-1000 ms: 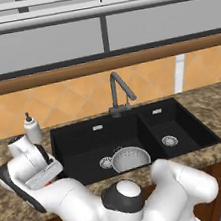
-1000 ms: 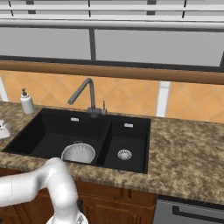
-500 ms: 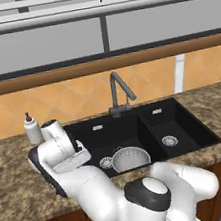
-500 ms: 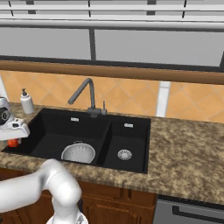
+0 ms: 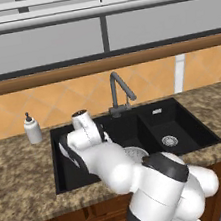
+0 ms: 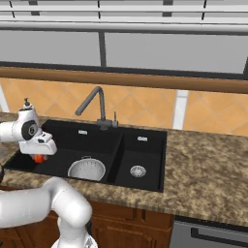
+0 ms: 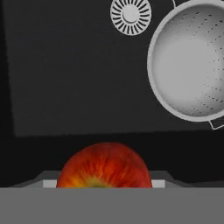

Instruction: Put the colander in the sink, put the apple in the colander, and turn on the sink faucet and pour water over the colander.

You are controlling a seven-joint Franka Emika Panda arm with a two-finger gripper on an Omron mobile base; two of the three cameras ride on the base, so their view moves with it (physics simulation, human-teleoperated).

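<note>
My gripper (image 6: pixel 39 153) is shut on the small red apple (image 7: pixel 105 168), which pokes out below the hand as an orange-red spot (image 6: pixel 38 159). The hand hangs over the left part of the large basin of the black sink (image 6: pixel 145 157). The silvery perforated colander (image 7: pixel 192 61) rests upright on the basin floor beside the round drain (image 7: pixel 130 15), to the right of the apple. The colander (image 6: pixel 87 169) lies a short way right of the hand, and the arm partly covers the colander (image 5: pixel 134 152) in the left base view. The dark bent faucet (image 5: pixel 118 88) (image 6: pixel 94 101) stands behind the basins.
A white soap bottle (image 5: pixel 32 129) stands on the granite counter (image 5: pixel 22 177) left of the sink. The smaller right basin (image 5: pixel 168 128) holds its own drain (image 6: pixel 138 171). A tiled backsplash and a window ledge run behind the faucet.
The arm has swung from over the left counter rightwards, carrying the apple over the sink's large basin. The colander has stayed in place.
</note>
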